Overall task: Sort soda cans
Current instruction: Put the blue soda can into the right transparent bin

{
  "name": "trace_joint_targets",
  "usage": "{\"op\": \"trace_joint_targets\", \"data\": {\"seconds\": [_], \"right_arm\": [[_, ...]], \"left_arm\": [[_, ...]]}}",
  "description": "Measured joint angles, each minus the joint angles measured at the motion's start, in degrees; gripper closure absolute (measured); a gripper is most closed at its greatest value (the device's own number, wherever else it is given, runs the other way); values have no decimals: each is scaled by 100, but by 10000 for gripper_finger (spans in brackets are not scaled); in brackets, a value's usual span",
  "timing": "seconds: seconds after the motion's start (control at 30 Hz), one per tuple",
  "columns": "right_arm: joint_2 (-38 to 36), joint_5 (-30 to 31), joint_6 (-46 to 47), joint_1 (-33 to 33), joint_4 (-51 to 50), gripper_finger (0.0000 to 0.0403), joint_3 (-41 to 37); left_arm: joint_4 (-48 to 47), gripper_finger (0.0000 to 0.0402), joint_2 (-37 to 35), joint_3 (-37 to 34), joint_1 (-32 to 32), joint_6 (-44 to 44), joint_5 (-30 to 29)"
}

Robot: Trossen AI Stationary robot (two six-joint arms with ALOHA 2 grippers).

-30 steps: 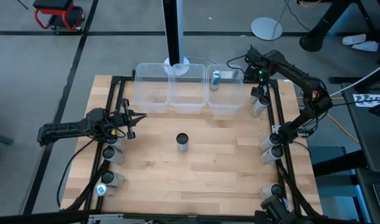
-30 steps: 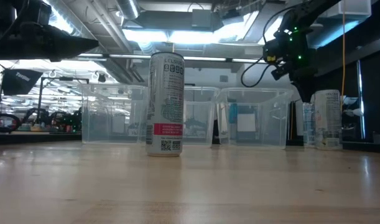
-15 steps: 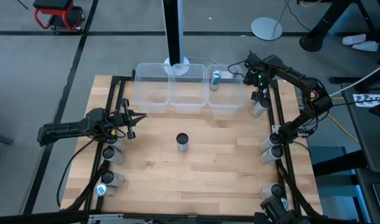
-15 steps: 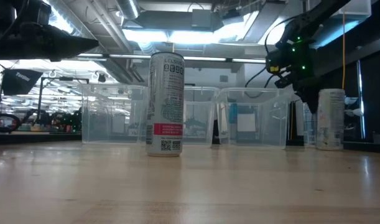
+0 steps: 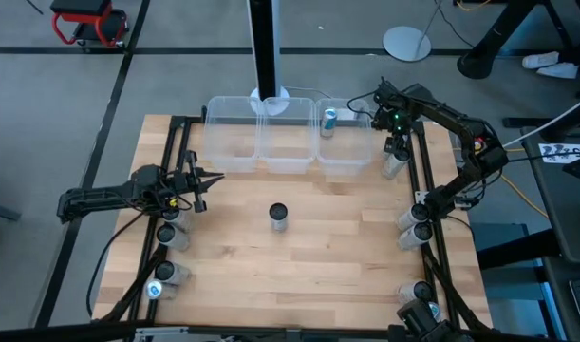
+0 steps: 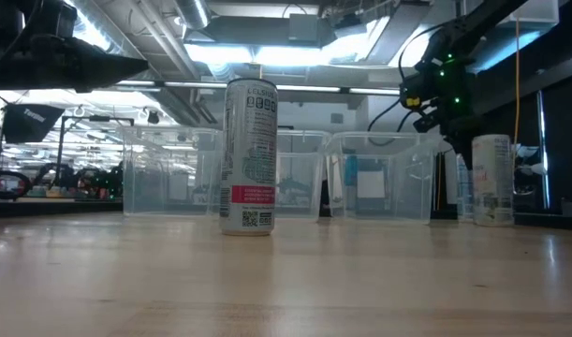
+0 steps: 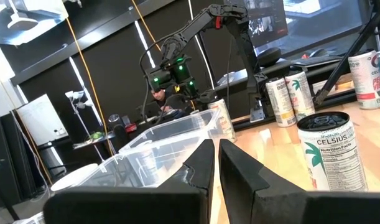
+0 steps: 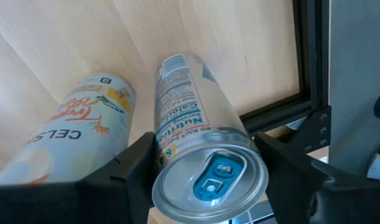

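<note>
A dark-topped soda can (image 5: 278, 217) stands upright mid-table, also seen in the low view (image 6: 249, 154). A teal-topped can (image 5: 328, 119) stands in the rightmost clear bin. More cans line the left edge (image 5: 166, 233) and right edge (image 5: 413, 226). My right gripper (image 5: 396, 147) is by the table's far right edge, shut on a teal-tabbed can (image 8: 205, 168) with an orange-marked can (image 8: 84, 124) beside it. My left gripper (image 5: 214, 179) is shut and holds nothing, hovering at the left side of the table. My right gripper holds the teal-tabbed can by its upper wall just below the rim (image 8: 171, 146), one finger on each side, coming from above and pointing down. The can stands upright on its base at the table's edge (image 6: 491, 178).
Three clear bins (image 5: 237, 133) sit side by side along the far edge. Black frame rails (image 5: 432, 190) run along both sides of the table. Open wood lies around the middle can. A black pole (image 5: 266, 47) rises behind the bins.
My right gripper has moved slightly down over the cans at the far right. The can under it has shifted slightly in the low view.
</note>
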Motion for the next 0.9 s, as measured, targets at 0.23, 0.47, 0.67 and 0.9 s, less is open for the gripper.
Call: {"op": "trace_joint_targets", "data": {"seconds": [0.23,0.47,0.67,0.9], "right_arm": [[0,31,-124,1,8,164,0],[15,85,-161,0,-113,172,141],[4,186,-173,2,-571,171,729],[2,275,-174,7,-835,172,1466]], "left_arm": [[2,384,0,0,-2,-7,1],[4,384,4,0,-1,-7,0],[22,384,7,0,0,-7,1],[20,384,7,0,-1,-9,1]]}}
